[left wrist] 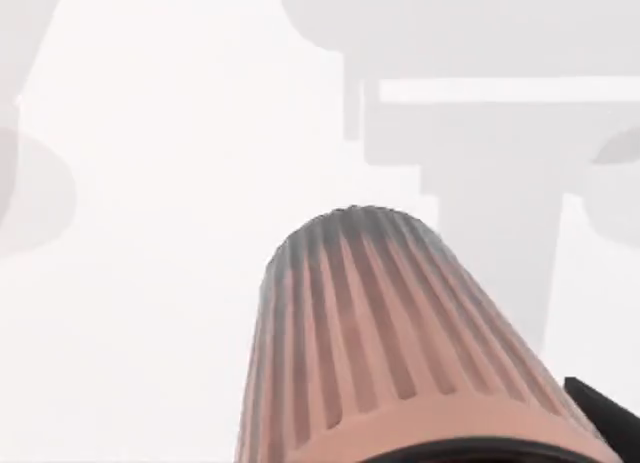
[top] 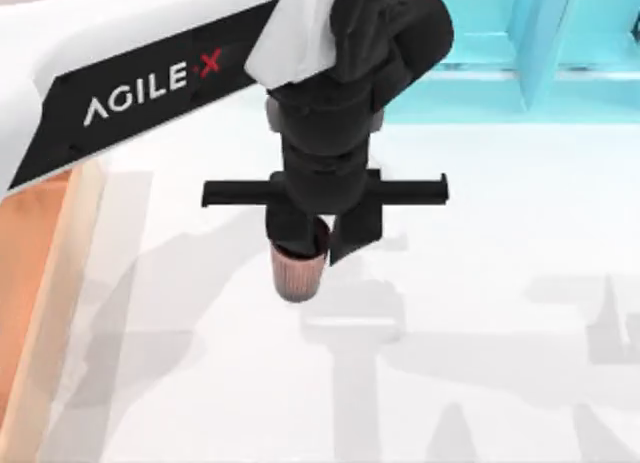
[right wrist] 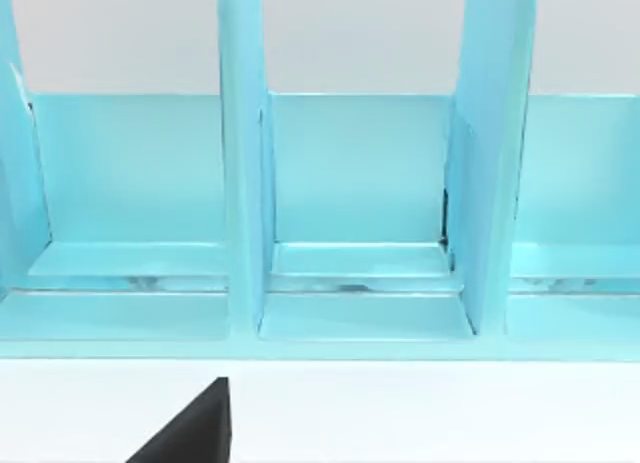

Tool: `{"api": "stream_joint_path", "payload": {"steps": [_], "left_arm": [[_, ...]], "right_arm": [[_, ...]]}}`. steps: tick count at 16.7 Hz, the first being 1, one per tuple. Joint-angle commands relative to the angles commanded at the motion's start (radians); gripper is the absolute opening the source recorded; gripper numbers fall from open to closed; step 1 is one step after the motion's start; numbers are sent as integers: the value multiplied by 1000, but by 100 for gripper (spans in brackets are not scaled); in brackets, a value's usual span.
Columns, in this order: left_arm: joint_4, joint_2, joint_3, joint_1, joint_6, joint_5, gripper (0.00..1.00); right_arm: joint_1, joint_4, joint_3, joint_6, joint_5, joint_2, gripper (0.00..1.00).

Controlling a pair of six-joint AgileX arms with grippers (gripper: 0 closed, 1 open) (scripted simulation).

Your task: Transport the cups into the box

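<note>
A reddish-brown ribbed cup [top: 298, 273] hangs over the white table near the middle, with my left gripper [top: 320, 245] shut on its rim. In the left wrist view the same cup [left wrist: 400, 353] points its base down at the table, and a black fingertip [left wrist: 612, 415] sits beside its rim. The box [top: 62, 283] lies at the table's left edge, with a tan rim and an orange-brown floor, well to the left of the held cup. One dark finger [right wrist: 195, 431] of my right gripper shows in the right wrist view, facing the cyan frame.
A cyan shelf-like frame [top: 520, 53] stands along the back right of the table, and its upright dividers [right wrist: 245, 183] show in the right wrist view. White tabletop [top: 480, 313] stretches between the cup and the box and off to the right.
</note>
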Motion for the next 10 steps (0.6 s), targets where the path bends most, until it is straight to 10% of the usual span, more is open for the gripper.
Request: {"api": "stream_joint_path", "payload": {"steps": [10], "left_arm": [[-31,-36,-18,118,122,5,0]], "right_arm": [[0,0,0,0,0,0,100]]}}
